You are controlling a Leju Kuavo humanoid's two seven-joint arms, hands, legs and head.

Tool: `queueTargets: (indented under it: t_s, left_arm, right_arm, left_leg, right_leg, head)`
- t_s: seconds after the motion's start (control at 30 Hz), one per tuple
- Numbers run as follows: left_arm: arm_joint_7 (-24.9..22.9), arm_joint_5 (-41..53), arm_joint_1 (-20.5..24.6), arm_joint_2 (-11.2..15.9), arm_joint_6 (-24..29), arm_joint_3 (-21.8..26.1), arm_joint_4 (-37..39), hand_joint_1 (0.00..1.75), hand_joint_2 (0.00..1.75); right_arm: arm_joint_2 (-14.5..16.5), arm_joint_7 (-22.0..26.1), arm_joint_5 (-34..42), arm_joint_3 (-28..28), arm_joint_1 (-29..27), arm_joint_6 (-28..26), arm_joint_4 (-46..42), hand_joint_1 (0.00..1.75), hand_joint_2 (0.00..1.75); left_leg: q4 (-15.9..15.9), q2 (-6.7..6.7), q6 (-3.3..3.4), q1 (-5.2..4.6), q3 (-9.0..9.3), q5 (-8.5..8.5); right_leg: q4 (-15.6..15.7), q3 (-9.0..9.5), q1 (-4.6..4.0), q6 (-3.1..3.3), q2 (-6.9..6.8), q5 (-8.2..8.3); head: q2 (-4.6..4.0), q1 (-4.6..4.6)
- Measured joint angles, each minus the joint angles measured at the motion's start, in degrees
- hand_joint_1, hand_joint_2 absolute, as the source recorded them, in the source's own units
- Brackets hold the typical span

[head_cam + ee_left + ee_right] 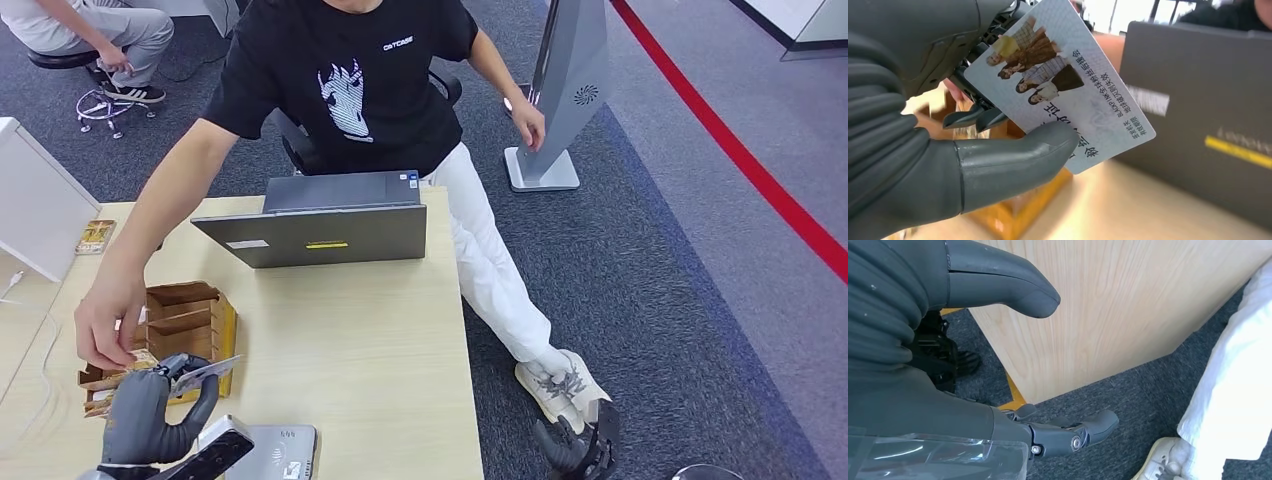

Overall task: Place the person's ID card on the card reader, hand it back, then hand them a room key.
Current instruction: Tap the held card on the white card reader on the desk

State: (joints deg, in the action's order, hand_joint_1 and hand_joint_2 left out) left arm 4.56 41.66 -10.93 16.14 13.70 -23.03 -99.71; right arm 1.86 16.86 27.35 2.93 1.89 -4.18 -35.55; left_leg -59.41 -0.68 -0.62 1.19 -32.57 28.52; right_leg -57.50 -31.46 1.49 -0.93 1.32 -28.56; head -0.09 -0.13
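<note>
Left hand [150, 415] pinches the white printed ID card [1063, 85] near the pale wooden table's [370, 330] front-left corner, seemingly offering it to the person's hand [108, 322]. Right hand [1068, 435] hangs empty, fingers apart.

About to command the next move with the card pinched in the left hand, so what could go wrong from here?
1. The left hand holds the card only near one end, so it could slip.
2. The person's hand is right beside it at the wooden organizer; a bump seems possible.
3. The laptop stands near the handover path.
</note>
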Motion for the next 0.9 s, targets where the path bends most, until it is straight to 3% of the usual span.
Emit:
queueTargets:
  t_s: [0.37, 0.9]
  left_arm:
    - [-6.96, -0.46, -0.86, -0.29, -2.91, -6.04, 4.38, 1.75, 1.75]
    - [-9.48, 1.49, -0.25, -0.26, -4.86, -13.07, 7.94, 1.75, 1.75]
  right_arm:
    - [0.02, -0.67, -1.62, 0.54, 0.05, 0.34, -0.39, 0.0, 1.75]
    - [0.11, -0.94, -2.83, 0.54, 0.44, 0.84, -0.54, 0.0, 1.75]
  left_leg:
    - [0.0, -0.02, 0.0, 0.0, -0.01, 0.0]
    - [0.0, -0.02, 0.0, 0.0, -0.01, 0.0]
  right_leg:
    - [0.0, 0.0, 0.0, 0.0, -0.04, 0.0]
    - [0.0, 0.0, 0.0, 0.0, -0.04, 0.0]
  head:
    - [0.0, 0.0]
    - [0.0, 0.0]
